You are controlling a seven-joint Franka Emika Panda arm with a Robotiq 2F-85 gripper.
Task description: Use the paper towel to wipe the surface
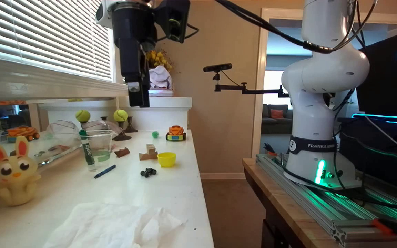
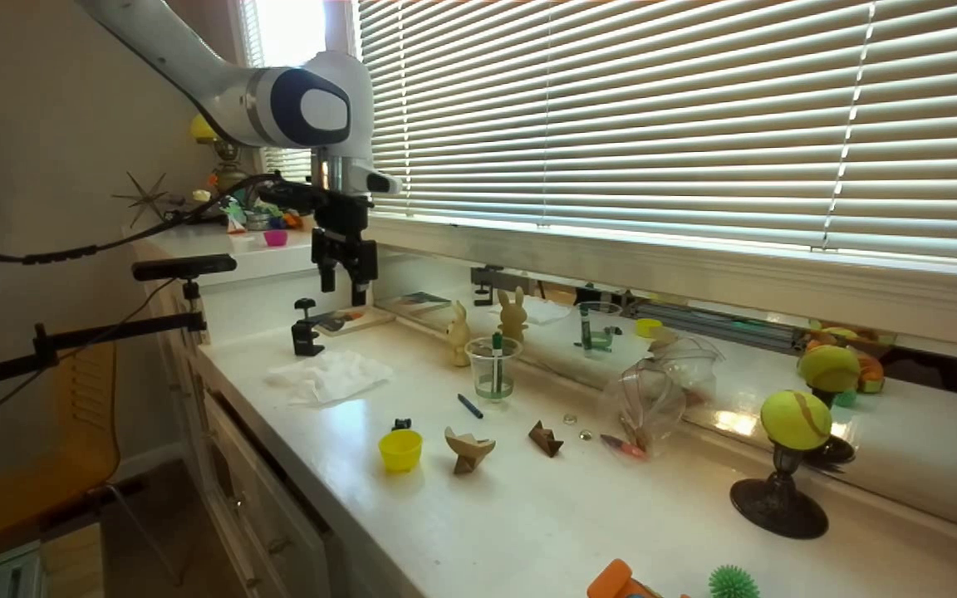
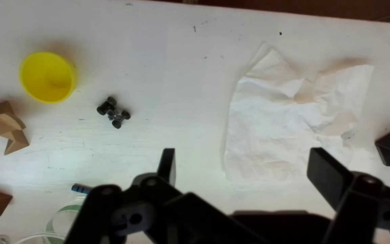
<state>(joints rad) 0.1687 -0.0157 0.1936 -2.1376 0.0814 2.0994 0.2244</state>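
In an exterior view the white bench (image 1: 171,193) runs from near to far on the left; the Franka Panda arm (image 1: 322,82) stands on the right and extends over it. The jaws, pointing down well above the bench, stand wide apart. The paper towel (image 1: 109,227) lies spread and crumpled on the bench's near part, folds rising along its right side. Left of it and a little farther sits a toy rabbit (image 1: 14,175). Farther still stands a clear plastic cup (image 1: 101,146), with a green Expo marker (image 1: 87,150) tilted in it. To its right, close to the bench's right edge, is a yellow cup (image 1: 166,160). A blue pen (image 1: 105,171) lies on the near side of the clear plastic cup, and a black toy buggy (image 1: 148,172) on the near side of the yellow cup.
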